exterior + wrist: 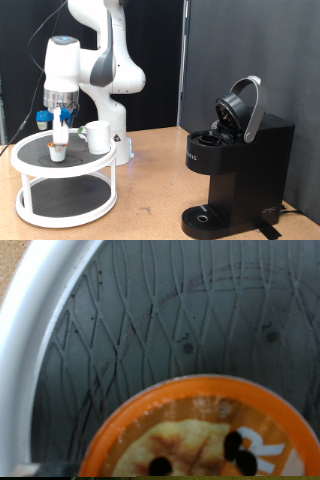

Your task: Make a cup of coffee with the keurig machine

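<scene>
The black keurig machine [235, 165] stands at the exterior view's right with its rounded lid [243, 108] hinged open and its drip tray [205, 215] bare. The white cup [97, 136] stands on the top shelf of a white round two-tier stand [65, 185] at the left. A small pod with an orange rim and brown top [58, 151] is left of the cup. My gripper [63, 135] points straight down, closed on the pod. In the wrist view the pod [200, 435] fills the lower part, held over the dark mesh shelf [150, 320]; no fingers show there.
The stand's white rim [45, 310] curves close beside the pod. The robot's base [115, 140] stands right behind the stand. The wooden table [150, 190] runs between the stand and the machine. A dark panel [215, 50] stands behind the machine.
</scene>
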